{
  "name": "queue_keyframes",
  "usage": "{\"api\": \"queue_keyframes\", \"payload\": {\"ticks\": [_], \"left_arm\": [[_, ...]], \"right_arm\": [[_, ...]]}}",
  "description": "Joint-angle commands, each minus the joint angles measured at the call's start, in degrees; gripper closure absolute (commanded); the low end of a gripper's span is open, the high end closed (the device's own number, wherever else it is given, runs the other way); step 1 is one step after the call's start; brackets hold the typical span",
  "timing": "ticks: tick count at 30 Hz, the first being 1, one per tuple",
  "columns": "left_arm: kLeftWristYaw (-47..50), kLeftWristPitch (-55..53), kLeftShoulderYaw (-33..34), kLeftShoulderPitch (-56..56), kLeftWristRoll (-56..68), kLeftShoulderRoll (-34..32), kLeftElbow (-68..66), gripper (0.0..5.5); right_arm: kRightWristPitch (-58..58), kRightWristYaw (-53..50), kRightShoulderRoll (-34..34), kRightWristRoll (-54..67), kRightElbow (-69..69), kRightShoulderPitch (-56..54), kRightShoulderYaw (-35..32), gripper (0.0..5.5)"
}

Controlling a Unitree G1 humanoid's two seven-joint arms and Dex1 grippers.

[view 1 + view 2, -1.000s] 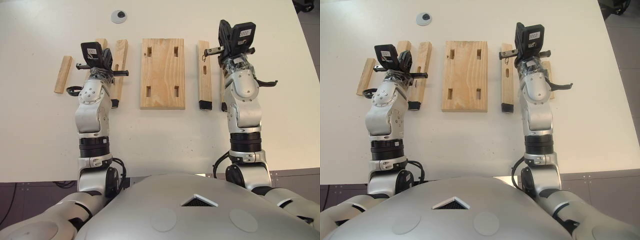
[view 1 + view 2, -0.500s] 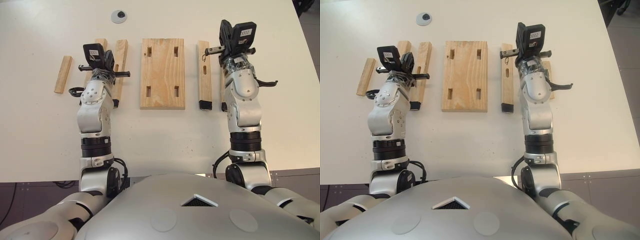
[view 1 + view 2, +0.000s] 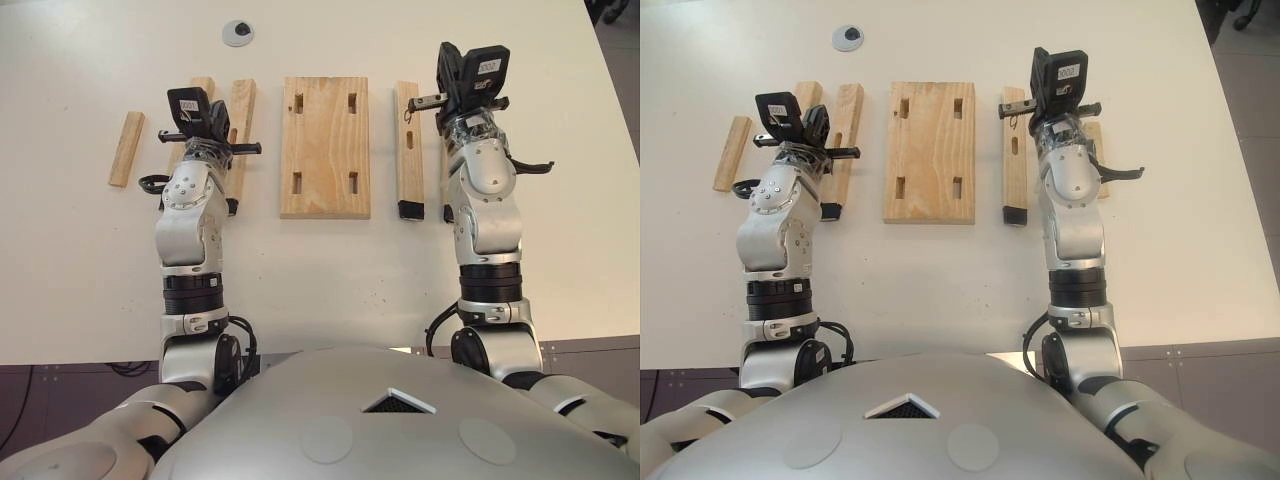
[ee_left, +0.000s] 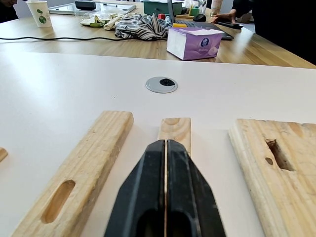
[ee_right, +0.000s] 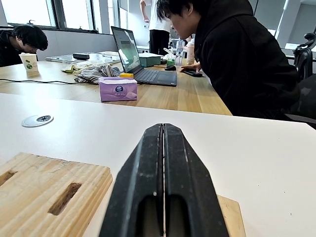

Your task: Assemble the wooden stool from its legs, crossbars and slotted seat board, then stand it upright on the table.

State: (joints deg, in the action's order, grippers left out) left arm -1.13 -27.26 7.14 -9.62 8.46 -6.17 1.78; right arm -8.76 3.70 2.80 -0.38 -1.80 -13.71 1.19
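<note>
Nothing is joined yet, by my reckoning. The pale rectangular slotted seat board (image 3: 324, 146) lies flat between the arms. The left gripper (image 4: 165, 143), black fingers pressed together and empty, hangs over a slotted wooden leg (image 4: 176, 129), with another slotted wooden leg (image 4: 84, 182) just beside it. The right gripper (image 5: 162, 127) is likewise closed on nothing. Next, one must open and lower onto a leg. Beyond them are the white table (image 3: 90, 250), a round grey grommet (image 3: 238, 33), and a purple tissue box (image 4: 195, 43) on the next desk.
</note>
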Motion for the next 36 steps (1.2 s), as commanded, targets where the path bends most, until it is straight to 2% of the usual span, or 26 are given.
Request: {"api": "queue_keyframes", "payload": {"ticks": [1,4,9,11,17,31,32,36], "left_arm": [[0.20,-0.85,0.23,-0.31,-0.16,-0.06,-0.12,5.47],[-4.90,-3.18,0.15,1.47,1.42,-3.96,2.62,5.19],[-19.69,-21.99,5.45,6.16,6.90,-23.54,8.31,4.41],[-22.14,-26.93,8.16,7.47,8.96,-27.10,9.23,4.16],[-22.77,-29.94,6.63,9.47,9.42,-27.47,10.30,3.30],[-25.54,-30.69,2.77,12.04,8.96,-29.30,6.67,3.30],[-25.47,-30.95,2.50,12.26,8.76,-29.42,6.08,3.47],[-26.33,-33.06,0.76,13.62,9.08,-29.63,4.26,3.50]], "right_arm": [[-0.41,0.15,-0.29,0.38,-0.01,-0.77,0.05,5.50],[-0.51,0.22,-0.22,0.41,0.08,-0.87,0.04,5.50],[-0.59,0.00,0.09,0.29,0.76,0.10,-0.31,5.50],[-0.59,-0.16,0.00,0.29,0.90,0.42,-0.42,5.50],[-0.56,-0.45,-0.43,0.08,1.42,1.73,-0.10,5.50],[-0.54,-0.22,-0.15,0.09,0.80,1.19,-0.10,5.50],[-0.58,-0.25,-0.16,0.09,0.84,1.28,-0.09,5.50],[-0.66,-0.35,-0.23,0.07,0.98,1.40,-0.07,5.50]]}}
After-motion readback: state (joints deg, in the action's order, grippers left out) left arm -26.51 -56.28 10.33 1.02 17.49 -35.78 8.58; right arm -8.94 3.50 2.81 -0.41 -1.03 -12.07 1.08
